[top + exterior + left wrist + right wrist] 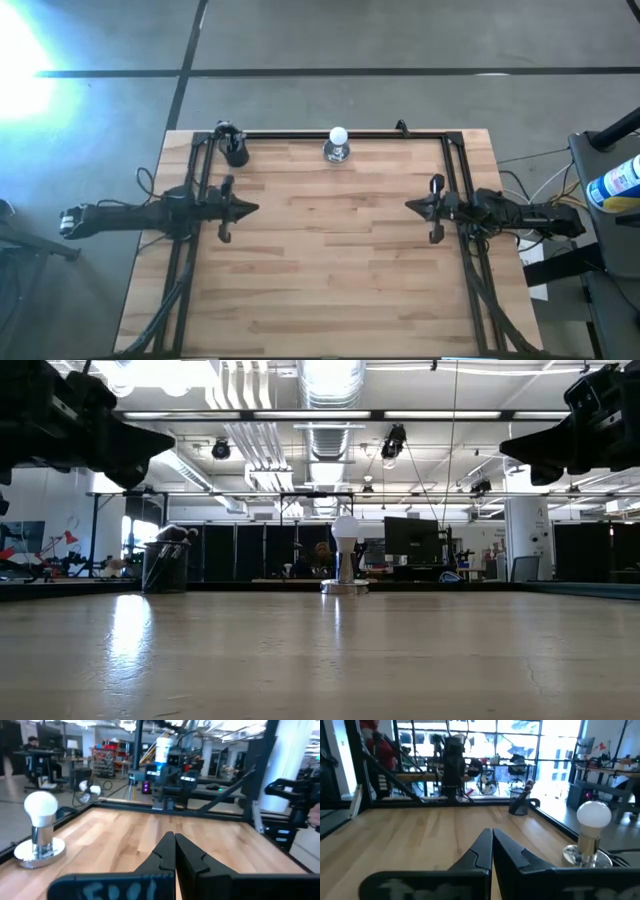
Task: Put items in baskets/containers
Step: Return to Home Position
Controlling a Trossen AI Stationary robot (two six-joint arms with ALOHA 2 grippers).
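Note:
A small black cup stands on its base at the table's far left corner, with dark-handled brushes sticking up out of it; in the right wrist view the cup shows far off. No brushes lie on the table that I can see. My left gripper hovers over the left side of the table, shut and holding nothing; its fingertips meet. My right gripper hovers over the right side, shut and holding nothing, fingertips together. In the low view both arms hang well above the tabletop.
A white ball on a silvery base stands at the middle of the far edge. A black frame rail runs along the far edge and down both sides. The bare wooden tabletop spreads between and in front of the arms.

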